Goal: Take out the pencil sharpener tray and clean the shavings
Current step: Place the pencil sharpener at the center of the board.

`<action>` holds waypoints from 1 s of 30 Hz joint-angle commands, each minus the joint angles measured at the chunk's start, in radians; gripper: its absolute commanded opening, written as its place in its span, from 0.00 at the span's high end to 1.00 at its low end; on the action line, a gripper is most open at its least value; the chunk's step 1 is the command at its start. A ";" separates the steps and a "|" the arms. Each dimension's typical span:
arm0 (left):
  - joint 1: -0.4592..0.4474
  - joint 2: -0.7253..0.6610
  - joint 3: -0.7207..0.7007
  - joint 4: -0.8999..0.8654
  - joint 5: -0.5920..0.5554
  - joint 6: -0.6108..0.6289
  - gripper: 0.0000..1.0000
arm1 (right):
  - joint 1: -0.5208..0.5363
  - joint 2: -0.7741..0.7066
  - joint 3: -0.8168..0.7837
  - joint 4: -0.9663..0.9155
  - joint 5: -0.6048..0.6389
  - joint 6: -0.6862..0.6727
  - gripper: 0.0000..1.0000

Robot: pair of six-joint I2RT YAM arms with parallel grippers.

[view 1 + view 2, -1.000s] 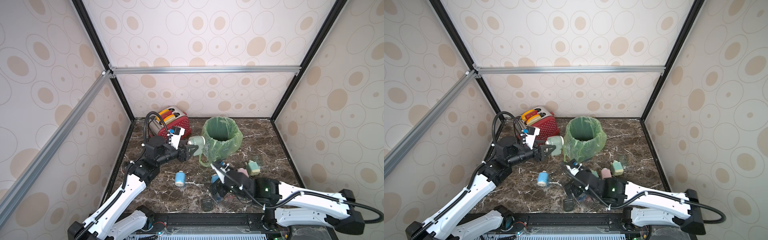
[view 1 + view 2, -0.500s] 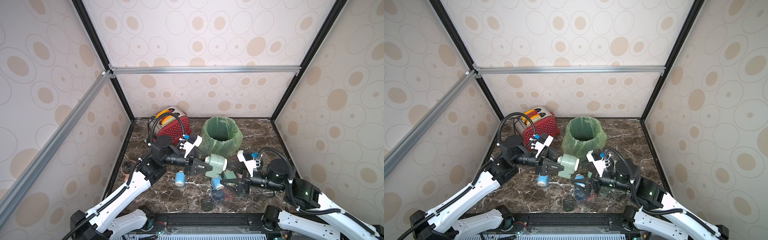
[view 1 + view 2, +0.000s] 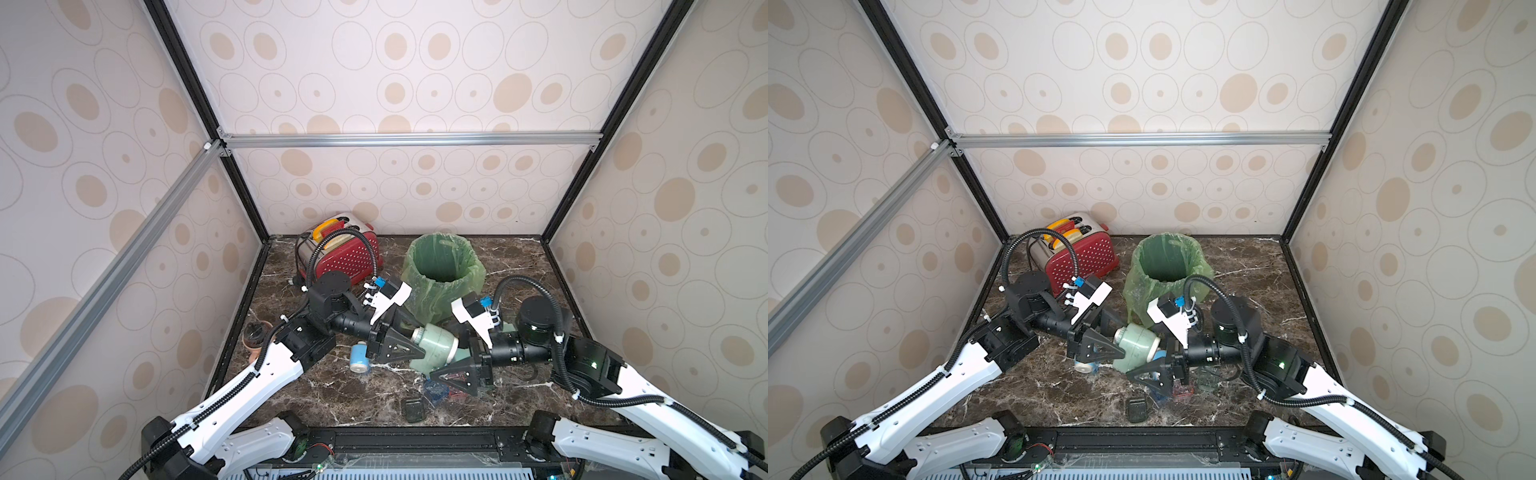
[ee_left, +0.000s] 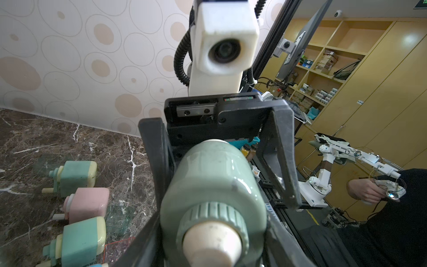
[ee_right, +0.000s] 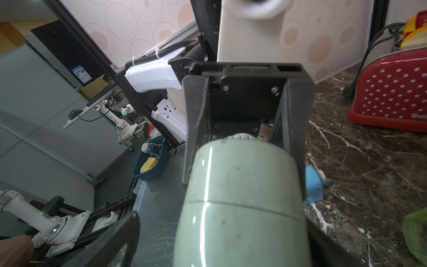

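Pale green plastic, the pencil sharpener [image 3: 434,343] hung over the tabletop [image 3: 519,266] just in front of the bin [image 3: 469,282], with the left gripper [image 3: 415,338] jaws clamped on its knob end. A second earlier it had been held beside the bin while the right gripper [image 3: 449,353] worked low, well forward of the bin. Now that gripper had come up, jaws wide apart around the sharpener's other end. That set up the pull, with the tray probably still seated inside. To the left of the bin, the red toaster [image 5: 392,92] bore white lettering, "Bel…", cut off.
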 commanded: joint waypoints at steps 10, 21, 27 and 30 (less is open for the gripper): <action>-0.012 -0.005 0.076 -0.108 -0.058 0.119 1.00 | -0.018 0.006 0.015 0.048 -0.046 -0.021 0.39; 0.023 -0.030 0.090 -0.175 -0.254 0.123 0.01 | -0.037 0.027 -0.072 0.049 -0.008 -0.061 0.65; 0.226 -0.068 0.050 -0.128 -0.537 -0.043 0.01 | 0.052 0.134 -0.197 0.201 0.149 -0.050 0.72; 0.332 -0.074 0.049 -0.178 -0.668 -0.106 0.01 | 0.153 0.209 -0.222 0.215 0.395 -0.084 0.72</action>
